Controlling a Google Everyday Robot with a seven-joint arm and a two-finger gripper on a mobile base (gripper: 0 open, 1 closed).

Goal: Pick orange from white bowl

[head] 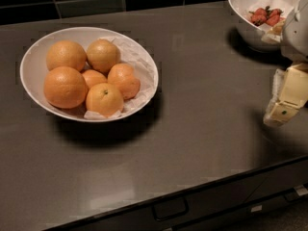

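Not yet begun. Find orange (65,87) at near-left of bowl (30,64), pressed against other oranges (104,99), with bowl set far left on tabletop (202,124). Find pincer (286,100) at right edge, well apart from bowl, with nothing seen in it; it is wide open. Left to do: reach across, descend, grip, lift. Expect bare tabletop along the way left. Keep clear of berry bowl (245,30) at far right, just beyond pincer, and of tabletop's near edge.
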